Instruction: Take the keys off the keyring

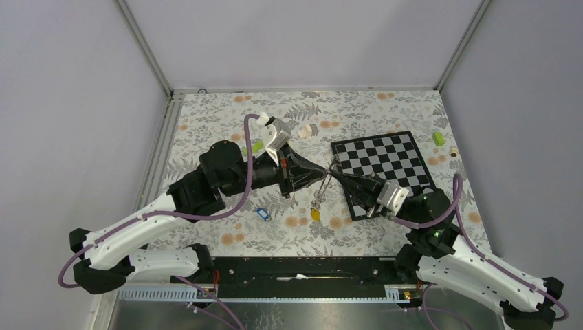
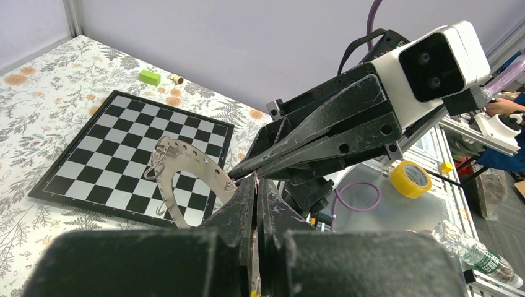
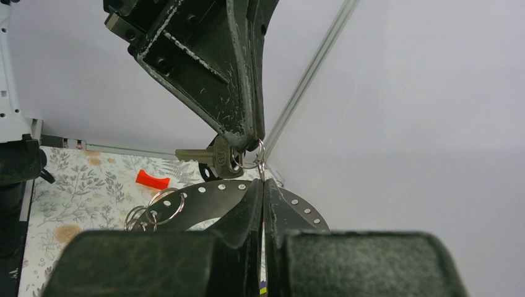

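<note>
Left side first: left arm reaches in over the floral table [image 1: 206, 117]. A blue-tag key [image 1: 261, 214] lies loose on the cloth just below the arm, apart from the ring.

Left gripper [image 1: 324, 172] is mid-table with its fingers clamped tight. In the right wrist view its tip sits on the small wire loop carrying a silver key [image 3: 204, 154]. We think it pinches that loop, but the contact is too cramped to be sure.

The keyring [image 2: 186, 164] is lifted off the table between the two gripper tips. It's a flat grey hoop with holes along the band, tilted on edge. A yellow-tag key [image 1: 315, 214] hangs below it, and a few small empty loops dangle from the band. A red toy block lies on the table behind it.

Right gripper [image 1: 338, 176] meets the left one tip to tip, fingers closed on the ring's band.

The chessboard [image 1: 385, 161] lies under the right arm, and a lime-green block [image 1: 438, 138] sits beyond its far right corner
</note>
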Robot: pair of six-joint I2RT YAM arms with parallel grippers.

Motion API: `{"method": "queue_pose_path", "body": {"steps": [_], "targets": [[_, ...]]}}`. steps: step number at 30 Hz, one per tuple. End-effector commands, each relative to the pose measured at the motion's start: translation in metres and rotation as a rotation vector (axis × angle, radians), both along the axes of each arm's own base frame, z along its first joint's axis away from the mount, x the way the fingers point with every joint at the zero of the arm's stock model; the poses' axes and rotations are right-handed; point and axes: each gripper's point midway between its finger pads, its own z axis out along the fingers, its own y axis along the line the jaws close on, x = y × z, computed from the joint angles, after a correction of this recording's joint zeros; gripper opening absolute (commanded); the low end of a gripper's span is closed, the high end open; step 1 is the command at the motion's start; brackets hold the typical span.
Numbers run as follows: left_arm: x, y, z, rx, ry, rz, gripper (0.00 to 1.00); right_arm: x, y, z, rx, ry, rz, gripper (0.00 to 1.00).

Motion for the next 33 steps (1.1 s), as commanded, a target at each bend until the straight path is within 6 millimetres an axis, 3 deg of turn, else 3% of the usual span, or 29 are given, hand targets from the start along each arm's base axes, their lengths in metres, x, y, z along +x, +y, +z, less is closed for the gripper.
{"method": "queue_pose_path", "body": {"steps": [1, 21, 33], "targets": [[-0.016, -0.004, 0.025, -0.071, -0.034, -0.082, 0.00, -0.008, 0.000, 0.025, 0.022, -0.046, 0.034, 0.00], [-0.003, 0.018, 0.030, -0.061, -0.067, 0.037, 0.00, -0.011, -0.018, 0.028, 0.060, -0.077, -0.016, 0.00], [-0.009, 0.013, 0.028, -0.065, -0.035, 0.002, 0.00, -0.009, -0.003, 0.023, 0.028, -0.022, 0.032, 0.00]]}}
